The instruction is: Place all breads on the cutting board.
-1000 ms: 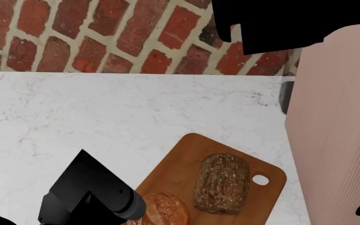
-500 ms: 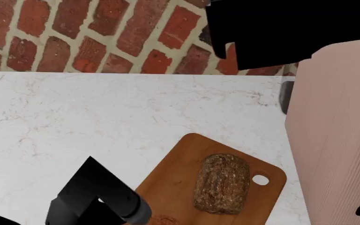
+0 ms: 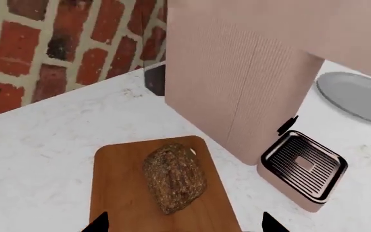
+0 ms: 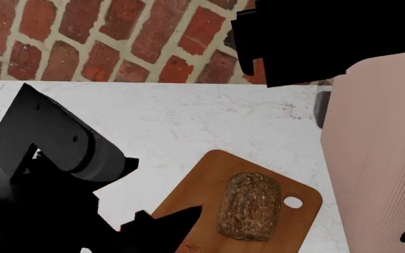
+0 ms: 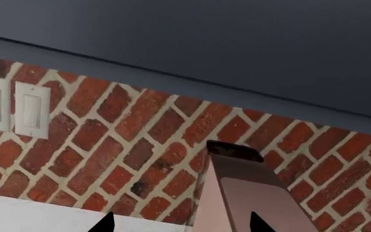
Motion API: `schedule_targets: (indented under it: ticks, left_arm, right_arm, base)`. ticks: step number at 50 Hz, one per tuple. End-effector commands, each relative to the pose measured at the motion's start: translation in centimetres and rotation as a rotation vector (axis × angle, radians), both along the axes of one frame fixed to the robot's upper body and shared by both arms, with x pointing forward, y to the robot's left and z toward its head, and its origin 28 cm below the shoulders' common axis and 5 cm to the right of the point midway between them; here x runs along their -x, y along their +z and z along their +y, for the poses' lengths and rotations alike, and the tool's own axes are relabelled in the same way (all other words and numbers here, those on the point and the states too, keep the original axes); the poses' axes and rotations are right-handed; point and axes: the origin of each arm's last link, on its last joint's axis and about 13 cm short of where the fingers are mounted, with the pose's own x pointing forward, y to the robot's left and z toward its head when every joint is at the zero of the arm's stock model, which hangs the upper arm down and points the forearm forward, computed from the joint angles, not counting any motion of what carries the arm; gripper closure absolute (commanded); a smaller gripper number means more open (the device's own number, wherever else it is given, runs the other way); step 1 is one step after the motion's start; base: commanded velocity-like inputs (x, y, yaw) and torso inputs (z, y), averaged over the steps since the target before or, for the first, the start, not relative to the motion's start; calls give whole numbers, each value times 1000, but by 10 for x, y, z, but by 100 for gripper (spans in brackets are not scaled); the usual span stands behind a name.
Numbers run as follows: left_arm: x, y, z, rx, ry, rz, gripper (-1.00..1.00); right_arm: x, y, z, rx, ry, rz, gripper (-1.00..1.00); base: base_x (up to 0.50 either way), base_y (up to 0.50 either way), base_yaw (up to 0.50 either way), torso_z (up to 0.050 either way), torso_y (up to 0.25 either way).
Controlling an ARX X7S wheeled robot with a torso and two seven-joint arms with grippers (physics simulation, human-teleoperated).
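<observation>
The wooden cutting board [image 4: 204,174] lies on the white counter with the dark speckled loaf [image 4: 248,205] resting on it near the small hole. A sliver of the reddish-orange bread [image 4: 188,248] shows at the bottom edge, mostly hidden behind my left gripper [image 4: 166,221]. In the left wrist view the board [image 3: 118,183] and loaf [image 3: 174,178] lie ahead of the left gripper [image 3: 185,226], which is open and empty, its fingertips spread wide. My right gripper [image 5: 180,223] is open and empty, raised high and facing the brick wall; its arm [image 4: 329,37] is at the top right.
A tall pink appliance [image 4: 378,158] stands right of the board, with its grilled drip tray [image 3: 305,164] and a round grey plate [image 3: 359,94] beyond. The brick wall [image 4: 104,42] backs the counter. White wall switches [image 5: 15,108] show in the right wrist view.
My left arm has risen up and to the left in the head view and now looks much larger. The reddish bread, in plain sight on the board earlier, is now nearly hidden.
</observation>
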Motion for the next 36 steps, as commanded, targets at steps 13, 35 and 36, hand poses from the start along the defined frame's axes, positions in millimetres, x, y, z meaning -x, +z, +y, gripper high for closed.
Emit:
schedule_targets:
  ticks: [13, 35, 36]
  left_arm:
    - [90, 101, 52, 218, 293, -488, -100]
    - [112, 95, 72, 212, 424, -526, -100]
    - [112, 94, 72, 211, 419, -524, -100]
  right_arm:
    - [-2, -10, 5, 15, 25, 12, -100]
    - [-11, -26, 9, 12, 50, 25, -100]
    - [-11, -27, 9, 9, 55, 28, -100]
  base:
    - [0, 0, 0, 0, 0]
    - [0, 0, 0, 0, 0]
    - [0, 0, 0, 0, 0]
